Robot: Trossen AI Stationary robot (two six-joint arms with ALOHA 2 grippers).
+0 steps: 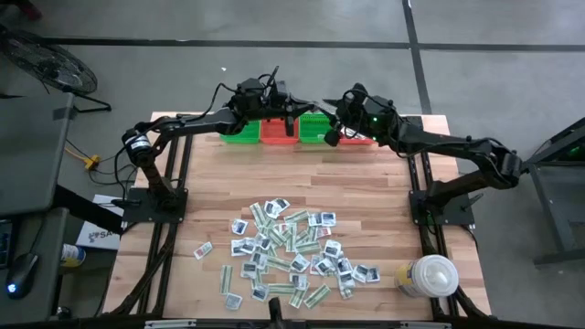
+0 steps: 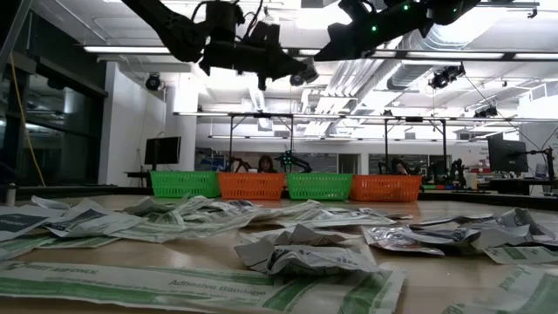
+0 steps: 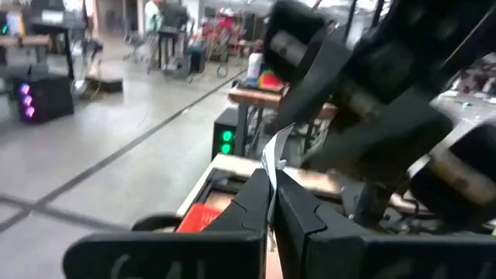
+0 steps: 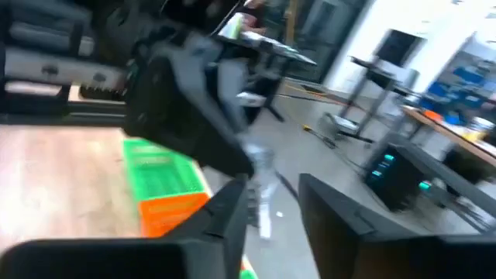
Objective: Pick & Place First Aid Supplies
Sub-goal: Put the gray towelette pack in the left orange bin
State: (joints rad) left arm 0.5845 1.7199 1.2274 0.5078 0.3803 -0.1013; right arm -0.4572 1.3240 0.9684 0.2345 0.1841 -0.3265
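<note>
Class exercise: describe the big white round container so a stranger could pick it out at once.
Start from the wooden table seen from above, with baskets along its far edge. Go to the opposite, near edge, to the corner on the right arm's side. The container stands there alone, beside the scattered packets: round, white and bulky where those are small and flat.

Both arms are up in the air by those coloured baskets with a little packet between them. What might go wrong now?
The left gripper pinches only the thin edge of the packet, so it might slip out. The right gripper stands open close by; the arms could bump. Dropped here, the packet might miss the baskets.
</note>
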